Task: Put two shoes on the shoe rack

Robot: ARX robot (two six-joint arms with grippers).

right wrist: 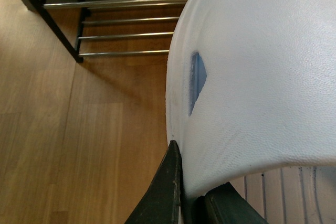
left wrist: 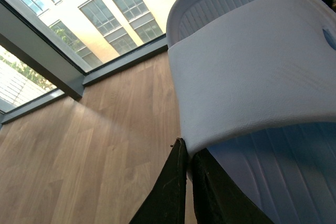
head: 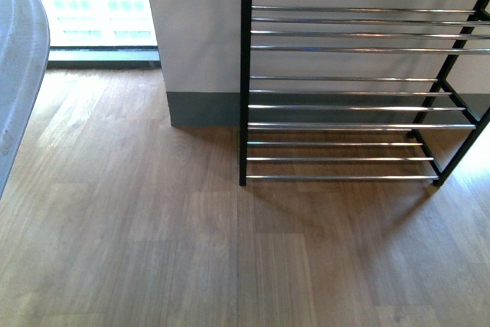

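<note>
gripping a pale slide sandal [left wrist: 252,66] by its strap, the left gripper [left wrist: 188,153] has its jaws clamped on it above the wooden floor [left wrist: 94,150]. the right gripper [right wrist: 184,161] clamps the other sandal [right wrist: 262,87] likewise, near the shoe rack [head: 246,74], whose rods are bare.

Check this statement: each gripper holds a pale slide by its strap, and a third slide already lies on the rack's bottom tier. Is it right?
No. The front view shows the shoe rack with bare tiers: no slide lies on it. The rest holds: the left gripper is shut on the pale slide at its strap, the right gripper on the other slide likewise.
</note>
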